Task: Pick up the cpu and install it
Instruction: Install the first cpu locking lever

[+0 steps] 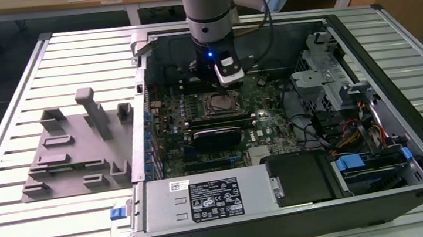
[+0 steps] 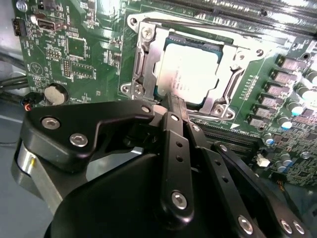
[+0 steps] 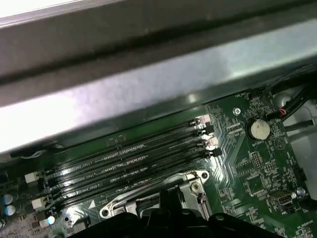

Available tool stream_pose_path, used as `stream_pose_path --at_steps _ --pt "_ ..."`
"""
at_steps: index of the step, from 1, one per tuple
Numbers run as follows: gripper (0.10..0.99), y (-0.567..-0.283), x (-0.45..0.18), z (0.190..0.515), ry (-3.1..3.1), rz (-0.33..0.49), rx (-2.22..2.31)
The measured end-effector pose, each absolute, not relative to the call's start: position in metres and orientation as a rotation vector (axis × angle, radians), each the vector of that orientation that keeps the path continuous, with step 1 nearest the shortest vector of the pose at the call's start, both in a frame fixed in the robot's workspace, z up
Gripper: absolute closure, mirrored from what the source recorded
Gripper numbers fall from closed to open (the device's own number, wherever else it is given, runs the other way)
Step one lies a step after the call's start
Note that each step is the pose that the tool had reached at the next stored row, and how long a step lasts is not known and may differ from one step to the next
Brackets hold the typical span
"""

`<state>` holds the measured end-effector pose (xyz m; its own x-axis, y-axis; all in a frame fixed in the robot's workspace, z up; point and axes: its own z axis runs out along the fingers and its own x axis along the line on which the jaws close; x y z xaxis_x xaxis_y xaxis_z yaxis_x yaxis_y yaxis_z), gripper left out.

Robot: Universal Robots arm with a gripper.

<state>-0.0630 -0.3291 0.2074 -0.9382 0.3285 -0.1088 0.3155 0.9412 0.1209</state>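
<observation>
The cpu (image 2: pixel 190 74) lies flat in the metal-framed socket (image 2: pixel 143 64) on the green motherboard, its silvery top catching the light. From the exterior view, the cpu (image 1: pixel 219 102) sits mid-board inside the open computer case. My gripper (image 1: pixel 227 75) hangs from the arm just above the board, a little beyond the socket's far side. Seen from the second wrist view, the black fingers meet at a shut tip (image 2: pixel 173 103) right at the cpu's edge, with nothing visible between them.
A grey plastic tray (image 1: pixel 73 150) with upright posts lies on the slatted table at the exterior view's left. The case wall (image 3: pixel 148 84) runs close by the memory slots (image 3: pixel 129 158). Cables and drive cages (image 1: pixel 335 93) crowd the exterior view's right; the power supply (image 1: pixel 204 199) lies in front.
</observation>
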Motion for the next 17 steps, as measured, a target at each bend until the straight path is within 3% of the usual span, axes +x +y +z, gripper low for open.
stream_pose_path --at_steps 17 --pt "0.980 -0.344 -0.061 0.207 3.038 0.126 0.510"
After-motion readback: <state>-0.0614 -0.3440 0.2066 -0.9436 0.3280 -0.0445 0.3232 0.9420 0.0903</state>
